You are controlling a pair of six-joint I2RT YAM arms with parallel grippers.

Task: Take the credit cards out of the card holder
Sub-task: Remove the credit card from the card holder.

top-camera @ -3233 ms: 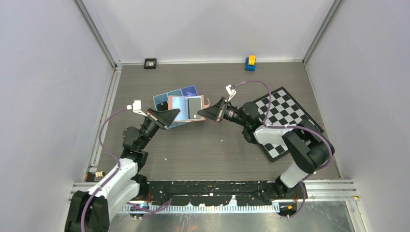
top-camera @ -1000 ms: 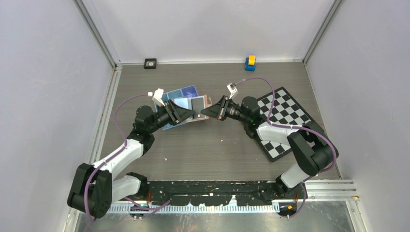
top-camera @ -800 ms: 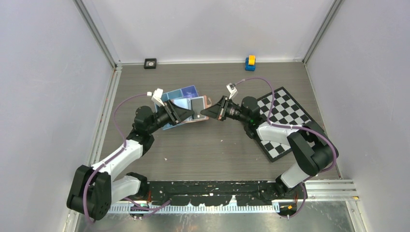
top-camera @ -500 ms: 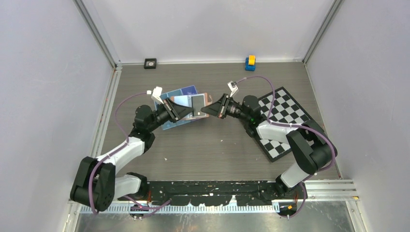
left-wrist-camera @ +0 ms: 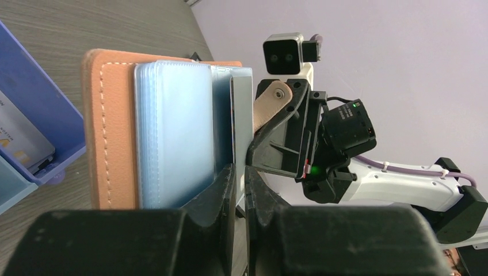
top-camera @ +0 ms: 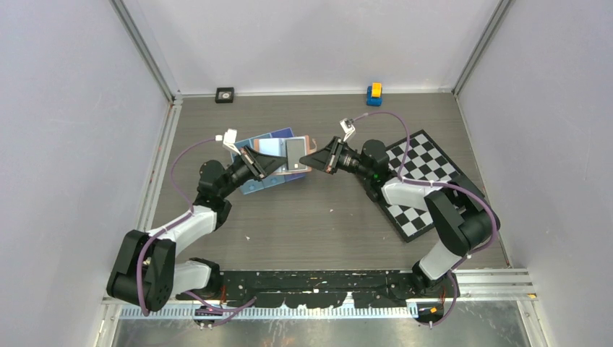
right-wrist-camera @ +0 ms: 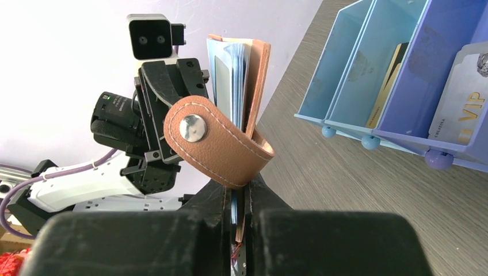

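The tan card holder hangs open between both grippers above the table, its clear sleeves facing up. My right gripper is shut on the holder's right edge, under the snap strap. My left gripper is shut on the edge of a grey credit card that stands out of the sleeves; it also shows in the left wrist view. More cards, a pale VIP card and a dark one, stand in the blue tray.
The blue tray lies under and behind the holder. A checkered board lies under the right arm. A blue-and-yellow toy and a small black object sit at the back wall.
My left gripper moved right from the holder's left edge to the grey card and shut on it. Both grippers and the holder shifted slightly toward the back.
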